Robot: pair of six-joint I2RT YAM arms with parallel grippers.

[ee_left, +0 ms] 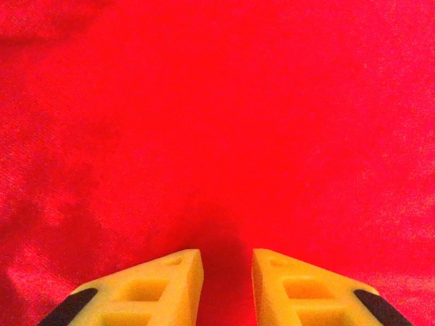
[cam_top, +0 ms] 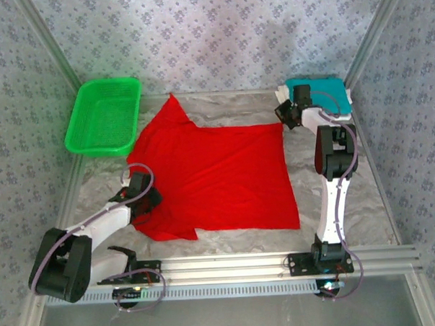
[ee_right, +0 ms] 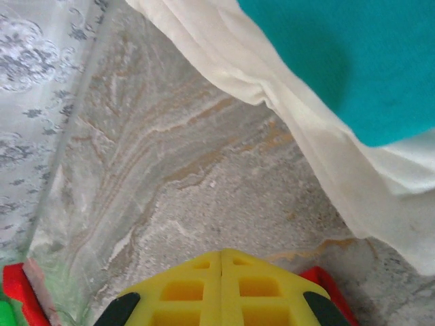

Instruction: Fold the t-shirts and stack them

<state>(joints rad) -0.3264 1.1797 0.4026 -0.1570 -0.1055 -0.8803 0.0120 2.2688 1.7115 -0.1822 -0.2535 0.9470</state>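
Note:
A bright red t-shirt lies spread flat across the middle of the table. My left gripper sits low on its near left edge. In the left wrist view its yellow fingers stand a narrow gap apart, with red cloth beneath them. My right gripper is at the shirt's far right corner, its fingers shut flush over bare table. A bit of red cloth peeks out beside the right finger; none shows between the tips. A folded teal t-shirt lies on a whitish t-shirt just beyond.
A green mesh basket stands at the back left, touching the red shirt's far left corner. The teal and whitish stack fills the back right corner. Patterned walls enclose the table; an aluminium rail runs along the near edge.

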